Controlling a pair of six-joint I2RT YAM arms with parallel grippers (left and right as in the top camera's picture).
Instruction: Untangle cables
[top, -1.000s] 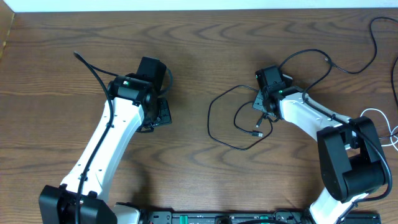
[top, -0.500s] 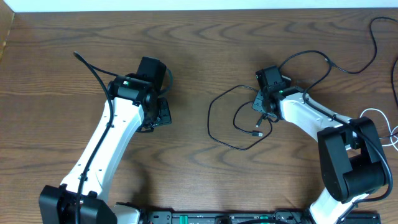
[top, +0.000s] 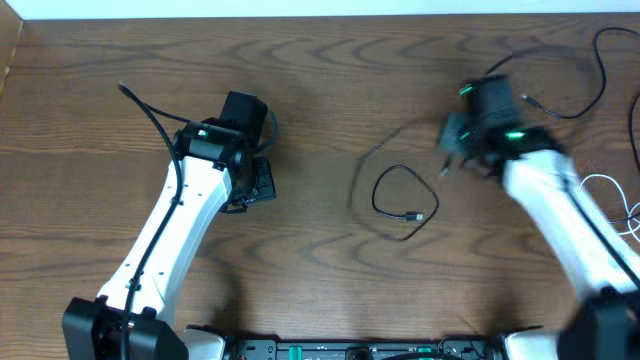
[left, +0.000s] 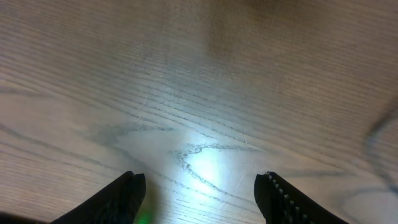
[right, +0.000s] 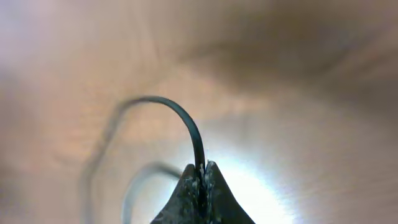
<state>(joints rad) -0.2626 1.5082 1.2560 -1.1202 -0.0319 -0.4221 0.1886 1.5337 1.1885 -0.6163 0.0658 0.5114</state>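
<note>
A thin black cable is pinched between the fingertips of my right gripper, which is shut on it, and arcs up and off to the left. From overhead the right gripper is motion-blurred above the table's right half, with the held cable a faint streak to its left. The held cable's other end lies in a small loop below and left of it, plug end at the bottom. My left gripper is open over bare wood with nothing between its fingers; overhead the left gripper sits at centre left.
Another black cable curls at the far right corner. A white cable lies at the right edge. The thick cable of the left arm sticks out to its upper left. A dark rail runs along the front edge.
The right gripper shut on a black cable and swung up and to the right with it, pulling the larger loop out. The small loop stays put. The left arm has not moved.
</note>
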